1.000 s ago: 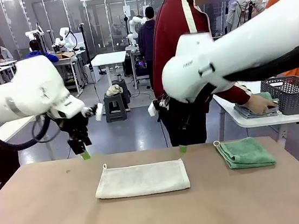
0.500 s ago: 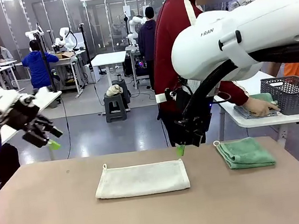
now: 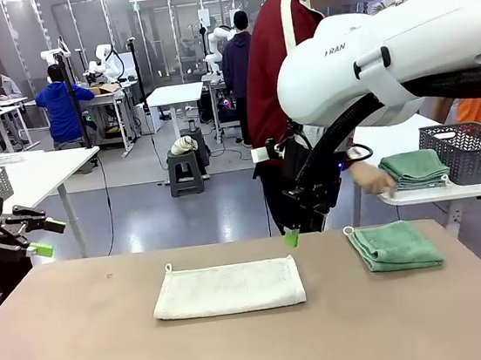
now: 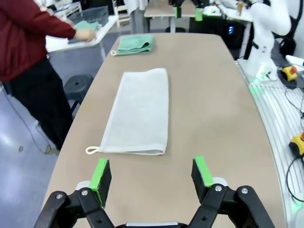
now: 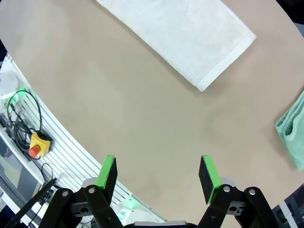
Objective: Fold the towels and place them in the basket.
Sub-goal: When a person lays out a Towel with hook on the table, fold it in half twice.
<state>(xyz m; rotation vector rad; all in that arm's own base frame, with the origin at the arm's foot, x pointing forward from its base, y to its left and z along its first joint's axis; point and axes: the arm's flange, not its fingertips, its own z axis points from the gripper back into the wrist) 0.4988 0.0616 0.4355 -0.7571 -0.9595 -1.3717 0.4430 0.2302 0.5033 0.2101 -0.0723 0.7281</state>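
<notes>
Cream towel [image 3: 227,289] lies flat, clear of both wide-open, empty jaws.

Bright, even light from overhead falls on the matte surface [image 3: 87,357]. The cream towel [image 3: 227,289] casts only a thin, soft shadow. Wrist views bow at their edges; the far background looks slightly soft.

Heads up, front view chops basket [image 3: 474,151] at right edge, so you can't see far end. Your right gripper [image 3: 292,237] shows below own arm, dark against person's dark clothes, green tip standing out. Right wrist view: green towel [image 5: 292,137] cut by right edge, white towel [image 5: 190,33] runs off top. Person's hand [image 4: 85,34] blurry in left wrist view.
</notes>
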